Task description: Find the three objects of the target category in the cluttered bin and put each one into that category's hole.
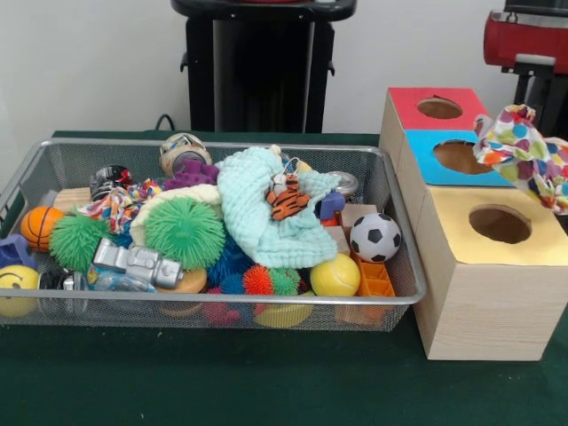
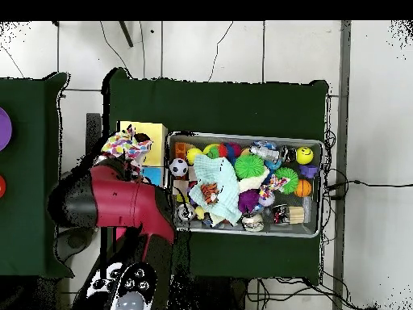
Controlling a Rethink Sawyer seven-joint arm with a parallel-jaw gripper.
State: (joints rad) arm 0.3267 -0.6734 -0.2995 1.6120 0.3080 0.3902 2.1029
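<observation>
The wire-mesh bin stands at the left, full of toys; it also shows in the overhead view. One white fabric piece with coloured dots hangs in the air at the right, above the blue-topped and yellow-topped boxes. In the overhead view this piece lies at the end of my red arm, over the yellow-topped box. My gripper's fingertips are hidden behind the piece. The yellow box's round hole is open, just below and left of the piece. Another dotted piece lies in the bin's far left part.
A mint-green cloth with a toy tiger covers the bin's middle. Spiky green balls, a soccer ball and a yellow ball lie around it. The blue-topped box and red-topped box stand behind the yellow one.
</observation>
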